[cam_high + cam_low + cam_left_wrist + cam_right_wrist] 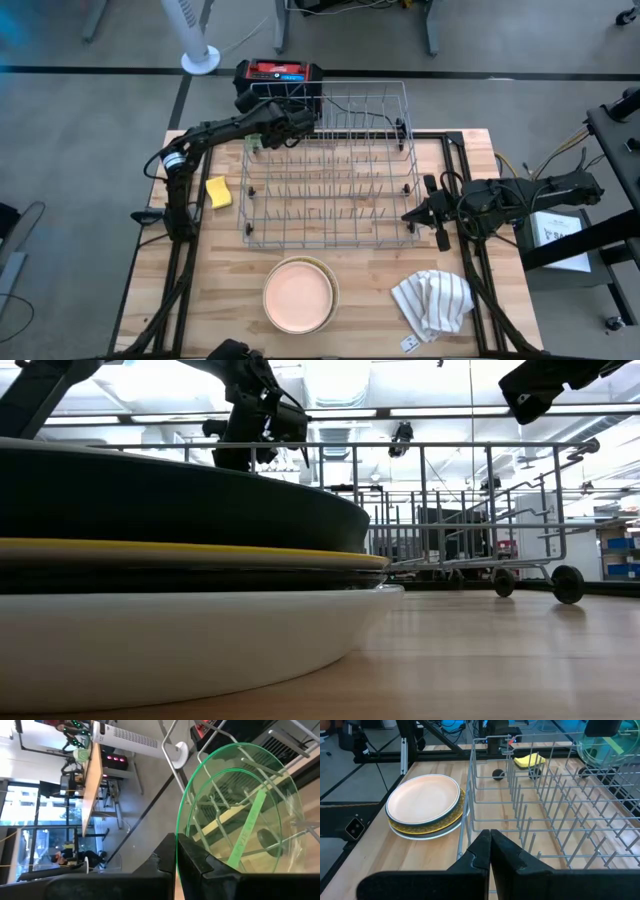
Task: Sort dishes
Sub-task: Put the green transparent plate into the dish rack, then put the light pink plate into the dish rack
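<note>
While the remaining plates [298,295] are left stacked on the table in front of the rack [330,200], a green plate [240,810] is pinched on edge by the left gripper [176,851] over the rack's far-left corner, presumably for slotting upright, and the right gripper [490,840] is kept closed and empty beside the rack.

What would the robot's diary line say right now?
left gripper: shut on green plate, over rack | right gripper: shut, empty, beside rack | stack: waiting
</note>
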`<action>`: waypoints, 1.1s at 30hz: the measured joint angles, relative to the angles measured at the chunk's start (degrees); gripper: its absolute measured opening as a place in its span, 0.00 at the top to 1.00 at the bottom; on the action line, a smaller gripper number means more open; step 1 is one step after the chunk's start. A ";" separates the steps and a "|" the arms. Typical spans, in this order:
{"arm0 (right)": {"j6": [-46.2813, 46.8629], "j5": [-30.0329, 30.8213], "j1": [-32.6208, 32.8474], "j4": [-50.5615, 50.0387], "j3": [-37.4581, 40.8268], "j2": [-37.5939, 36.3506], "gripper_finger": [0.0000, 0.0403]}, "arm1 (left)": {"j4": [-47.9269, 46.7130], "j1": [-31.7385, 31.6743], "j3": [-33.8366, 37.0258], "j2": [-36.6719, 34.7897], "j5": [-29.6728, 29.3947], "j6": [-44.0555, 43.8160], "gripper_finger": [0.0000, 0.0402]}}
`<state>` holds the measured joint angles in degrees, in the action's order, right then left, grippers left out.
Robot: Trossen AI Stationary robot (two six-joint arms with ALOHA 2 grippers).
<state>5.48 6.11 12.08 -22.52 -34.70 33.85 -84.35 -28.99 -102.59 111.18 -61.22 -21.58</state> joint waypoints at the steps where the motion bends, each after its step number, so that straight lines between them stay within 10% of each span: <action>1: 0.00 0.00 0.00 0.00 0.00 0.00 1.00 | 0.12 0.00 0.00 0.00 0.25 0.00 1.00; 16: 0.02 0.00 0.01 0.00 0.00 0.00 1.00 | 1.13 0.00 0.00 0.02 5.98 0.04 0.99; 33: 0.04 0.00 0.02 0.02 0.00 -0.02 1.00 | 2.31 0.07 0.00 0.02 6.79 -0.17 0.70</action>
<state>5.52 6.11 12.10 -22.50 -34.70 33.82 -82.04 -28.93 -102.59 111.20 -54.43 -21.76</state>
